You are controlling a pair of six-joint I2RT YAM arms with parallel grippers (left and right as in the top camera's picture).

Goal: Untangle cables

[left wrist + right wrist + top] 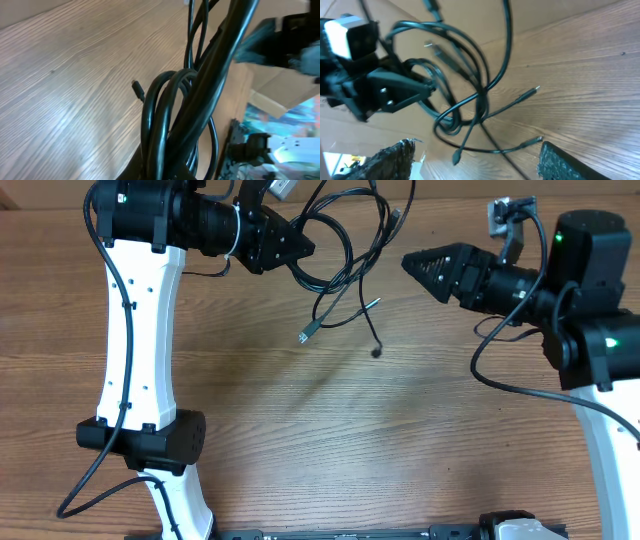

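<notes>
left end effector (305, 248): clamped on cables (481, 102) | right end effector (410, 262): spread wide, empty

Bright, even light with sheen on the table (75, 100) — wrist views blurred, near cables (146, 125) out of focus.

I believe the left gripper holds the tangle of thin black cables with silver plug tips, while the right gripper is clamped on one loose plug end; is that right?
Not quite. The left gripper does hold the thin black cables, but the right gripper is clamped on nothing: the overhead view shows it well apart from the whole tangle, off to its right.
</notes>
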